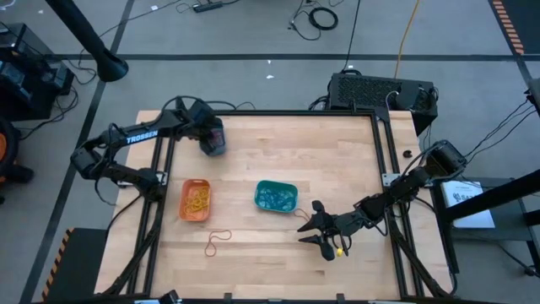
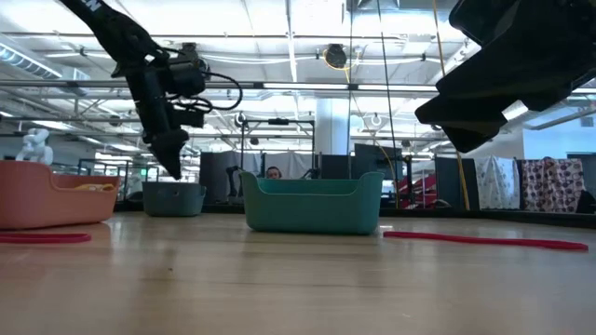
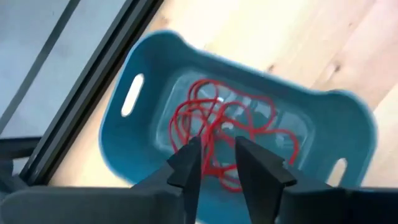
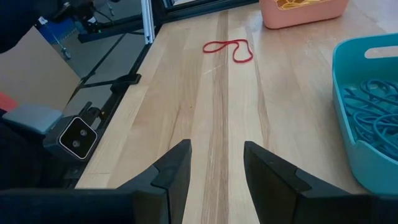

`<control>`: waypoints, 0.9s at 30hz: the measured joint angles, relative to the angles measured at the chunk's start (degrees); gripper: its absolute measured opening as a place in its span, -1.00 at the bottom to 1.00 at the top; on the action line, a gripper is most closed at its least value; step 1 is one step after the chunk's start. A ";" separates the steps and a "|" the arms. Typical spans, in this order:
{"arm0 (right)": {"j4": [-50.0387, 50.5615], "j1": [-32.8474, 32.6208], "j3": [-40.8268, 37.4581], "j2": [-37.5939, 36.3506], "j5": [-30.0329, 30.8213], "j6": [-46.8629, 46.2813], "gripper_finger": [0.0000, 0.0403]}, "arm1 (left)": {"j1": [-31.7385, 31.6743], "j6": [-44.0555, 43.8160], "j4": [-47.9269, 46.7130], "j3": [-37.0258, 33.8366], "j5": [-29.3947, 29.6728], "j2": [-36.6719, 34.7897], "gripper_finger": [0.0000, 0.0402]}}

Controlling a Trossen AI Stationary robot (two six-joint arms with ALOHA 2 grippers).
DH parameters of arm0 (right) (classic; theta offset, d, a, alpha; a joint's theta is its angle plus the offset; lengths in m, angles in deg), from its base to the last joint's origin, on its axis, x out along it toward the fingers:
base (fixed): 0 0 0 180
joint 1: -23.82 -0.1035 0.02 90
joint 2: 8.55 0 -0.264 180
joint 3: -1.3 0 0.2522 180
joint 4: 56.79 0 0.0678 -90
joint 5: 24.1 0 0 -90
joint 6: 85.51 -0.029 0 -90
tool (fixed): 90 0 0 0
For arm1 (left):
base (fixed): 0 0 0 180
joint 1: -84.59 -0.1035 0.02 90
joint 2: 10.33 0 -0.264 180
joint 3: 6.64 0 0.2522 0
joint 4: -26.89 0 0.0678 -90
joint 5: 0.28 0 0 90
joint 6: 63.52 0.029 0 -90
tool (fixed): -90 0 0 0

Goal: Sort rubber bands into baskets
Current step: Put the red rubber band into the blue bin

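My left gripper (image 3: 217, 146) hangs open over the darker blue basket (image 3: 134, 146) at the table's far left, fingers slanting down with a tangle of red rubber bands (image 3: 211, 115) lying on the basket's floor below them. In the low view its tip (image 2: 172, 167) stands just above that basket (image 2: 174, 197). My right gripper (image 4: 216, 149) is open low over bare wood at the near right, nothing between its fingers. Two red rubber bands lie loose on the table. The orange basket (image 1: 184, 211) holds yellow bands, the teal basket (image 1: 261, 187) blue-green ones.
One loose red band (image 4: 229, 48) lies ahead of my right gripper, with the orange basket (image 4: 305, 15) beyond it and the teal basket (image 4: 348, 130) close beside the gripper. Dark frame rails (image 1: 157, 181) run along the table's left and right sides. Bare wood lies between the baskets.
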 joint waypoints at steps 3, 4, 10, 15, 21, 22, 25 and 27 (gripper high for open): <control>0.00 0.00 0.00 0.00 0.00 0.00 -0.30 | 1.80 -0.33 1.32 0.00 -0.40 0.00 -0.43; -0.01 0.00 0.00 0.00 0.00 0.00 -0.30 | 2.51 -0.35 1.80 0.00 -1.24 0.00 -0.43; -0.08 0.00 0.00 0.00 0.00 0.00 -0.30 | 7.44 -0.44 5.95 0.02 -12.13 0.00 -0.42; -0.11 0.00 0.00 0.00 0.20 -0.02 -0.30 | 13.71 -0.55 11.00 0.04 -26.09 0.00 -0.42; -0.09 0.00 0.00 0.00 0.19 -2.07 -0.30 | 25.18 -2.00 17.49 0.04 -33.39 0.00 -0.42; -0.09 0.00 0.00 0.00 0.18 -2.68 -0.30 | 27.37 -2.53 18.12 0.04 -33.49 0.00 -0.42; -0.09 0.00 0.00 0.00 0.18 -4.05 -0.30 | 34.39 -4.92 18.98 0.07 -33.56 0.00 -0.42; -0.09 0.00 0.00 0.00 0.18 -4.79 -0.30 | 39.48 -6.56 18.57 0.07 -33.59 0.00 -0.42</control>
